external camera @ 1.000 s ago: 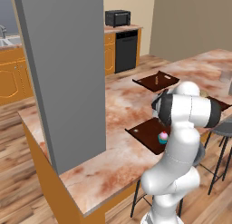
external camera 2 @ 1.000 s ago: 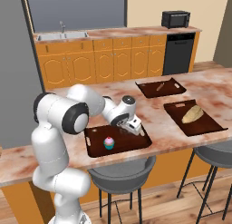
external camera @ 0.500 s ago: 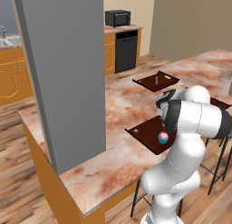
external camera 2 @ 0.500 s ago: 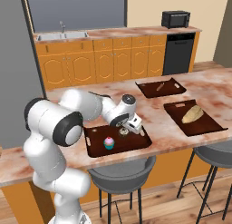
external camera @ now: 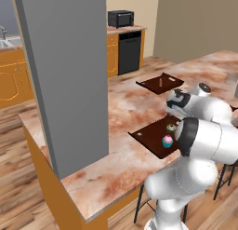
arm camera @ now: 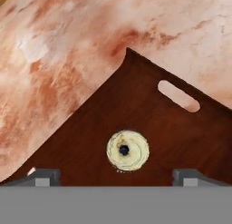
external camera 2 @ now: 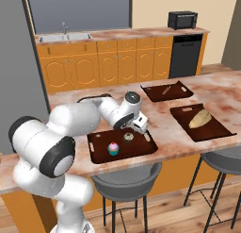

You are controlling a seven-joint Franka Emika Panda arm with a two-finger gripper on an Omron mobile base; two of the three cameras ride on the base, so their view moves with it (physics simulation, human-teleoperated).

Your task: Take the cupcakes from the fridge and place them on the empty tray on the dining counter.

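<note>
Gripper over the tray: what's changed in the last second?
The gripper opened and let go of the brown cupcake, which now stands free on the tray with the fingers spread on either side. The pink cupcake and tray stayed put.

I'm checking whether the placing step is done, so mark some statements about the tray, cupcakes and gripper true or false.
1. Both cupcakes sit on the tray. True: the pink cupcake and the cream-topped cupcake both rest on it.
2. The gripper is shut on the cream-topped cupcake. False: its fingers stand wide apart above it in the hand view, holding nothing.
3. The two cupcakes touch each other. False: bare tray shows between them.
4. The tray lies on the dining counter. True.
5. The pink cupcake lies tipped on its side. False: it stands upright.
</note>
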